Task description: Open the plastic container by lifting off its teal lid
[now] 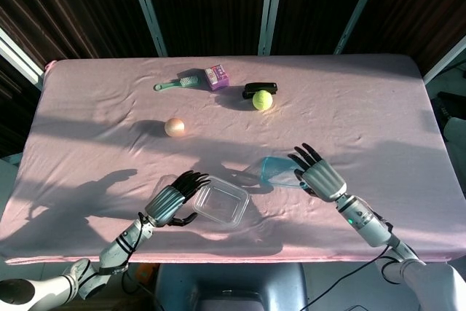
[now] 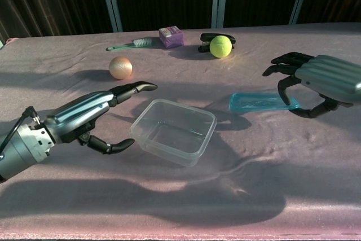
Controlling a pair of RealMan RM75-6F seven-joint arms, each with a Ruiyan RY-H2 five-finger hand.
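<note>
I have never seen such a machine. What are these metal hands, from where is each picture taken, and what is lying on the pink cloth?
These are two robot arms ending in mechanical hands. One picture looks down from the robot's head, the other looks forward from its chest. The right hand holds the teal lid, lifted off. The left hand is open beside the clear container, now uncovered. Farther back on the cloth lie a tennis ball, a peach-coloured ball, a green brush, a purple box and a black object.

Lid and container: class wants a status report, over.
Left hand open beside container. Right hand holds teal lid, off and apart from container. Nothing in the way.
</note>
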